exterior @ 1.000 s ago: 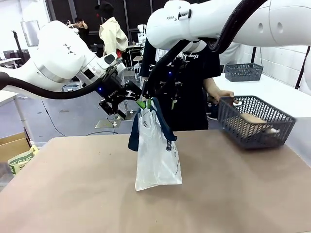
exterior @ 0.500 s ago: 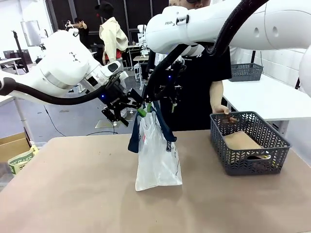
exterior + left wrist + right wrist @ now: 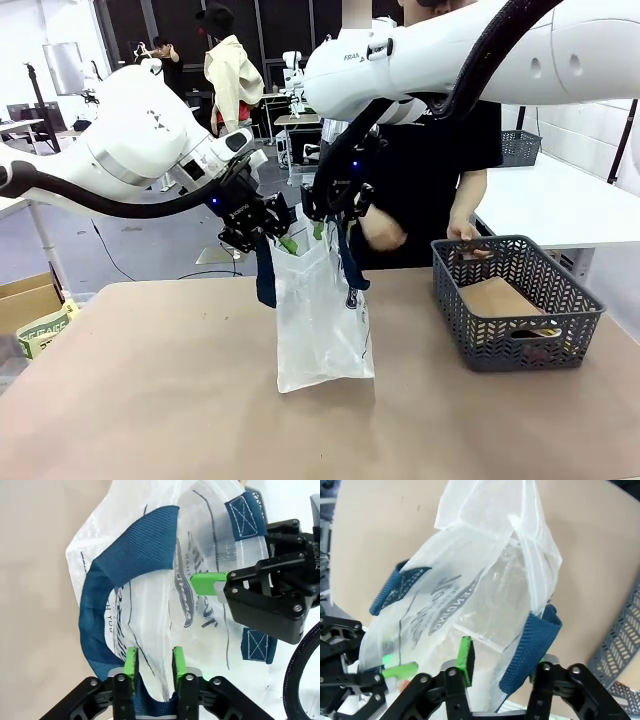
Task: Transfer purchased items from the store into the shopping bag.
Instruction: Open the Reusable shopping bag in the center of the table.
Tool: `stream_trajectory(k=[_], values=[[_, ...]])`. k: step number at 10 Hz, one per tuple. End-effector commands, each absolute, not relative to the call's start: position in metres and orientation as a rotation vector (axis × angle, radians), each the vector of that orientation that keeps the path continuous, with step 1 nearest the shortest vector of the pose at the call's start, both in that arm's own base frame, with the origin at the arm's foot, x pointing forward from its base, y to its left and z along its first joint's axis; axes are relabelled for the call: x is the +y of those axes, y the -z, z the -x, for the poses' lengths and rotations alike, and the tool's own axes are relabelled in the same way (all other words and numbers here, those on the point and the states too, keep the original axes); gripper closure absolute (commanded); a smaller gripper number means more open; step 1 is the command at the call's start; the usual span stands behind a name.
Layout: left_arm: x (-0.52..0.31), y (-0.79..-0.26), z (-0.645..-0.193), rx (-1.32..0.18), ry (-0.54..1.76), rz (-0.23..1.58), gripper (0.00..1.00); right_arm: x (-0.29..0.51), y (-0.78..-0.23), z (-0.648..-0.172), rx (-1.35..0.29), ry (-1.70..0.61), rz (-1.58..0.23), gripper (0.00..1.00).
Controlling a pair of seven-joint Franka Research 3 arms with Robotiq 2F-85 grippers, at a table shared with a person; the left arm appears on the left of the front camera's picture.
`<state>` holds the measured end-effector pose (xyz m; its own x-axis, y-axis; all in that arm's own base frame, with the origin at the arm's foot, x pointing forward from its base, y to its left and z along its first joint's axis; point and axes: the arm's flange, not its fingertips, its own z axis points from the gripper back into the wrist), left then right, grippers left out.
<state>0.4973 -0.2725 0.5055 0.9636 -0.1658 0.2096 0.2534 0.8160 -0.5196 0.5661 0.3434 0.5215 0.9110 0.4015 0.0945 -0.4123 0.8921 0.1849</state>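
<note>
The shopping bag (image 3: pixel 322 330), whitish plastic with navy straps, hangs over the table between my two grippers. My left gripper (image 3: pixel 280 240) is at its left rim. In the left wrist view the left gripper (image 3: pixel 154 665) stands part open, with the bag (image 3: pixel 150 555) rim and strap loose between its pads. My right gripper (image 3: pixel 322 228) is at the right rim. The right gripper (image 3: pixel 502 660) is wider apart around the bag's (image 3: pixel 485 580) film and a strap. The store, a grey slotted basket (image 3: pixel 520 345), sits on the table at the right with a flat brown pouch (image 3: pixel 500 298) inside.
A person stands behind the table, one hand (image 3: pixel 382 232) just right of the bag's mouth, the other (image 3: pixel 462 232) at the basket's far rim. A cardboard box (image 3: pixel 35 325) is off the table's left edge. The near tabletop (image 3: pixel 200 420) is bare.
The person set the basket down on the table and moved a hand toward the bag. My grippers moved down a little, and both sets of jaws narrowed.
</note>
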Motion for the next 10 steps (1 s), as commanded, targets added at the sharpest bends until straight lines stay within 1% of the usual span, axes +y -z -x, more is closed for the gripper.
stream_trajectory(k=[1,2,5,8,10], values=[[-0.268,-0.509,-0.495,-0.171,0.238,0.541,1.0,0.329,-0.517,-0.546,-0.06,-0.447,-0.218,1.0],[-0.266,-0.509,-0.493,-0.162,0.248,0.523,1.0,0.324,-0.52,-0.539,-0.066,-0.467,-0.211,1.0],[-0.254,-0.508,-0.484,-0.158,0.264,0.438,1.0,0.298,-0.522,-0.51,-0.106,-0.563,-0.09,1.0],[-0.252,-0.513,-0.476,-0.184,0.234,0.378,1.0,0.273,-0.517,-0.498,-0.207,-0.629,-0.057,1.0],[-0.256,-0.512,-0.472,-0.226,0.279,0.334,1.0,0.259,-0.514,-0.499,-0.281,-0.684,-0.065,1.0]])
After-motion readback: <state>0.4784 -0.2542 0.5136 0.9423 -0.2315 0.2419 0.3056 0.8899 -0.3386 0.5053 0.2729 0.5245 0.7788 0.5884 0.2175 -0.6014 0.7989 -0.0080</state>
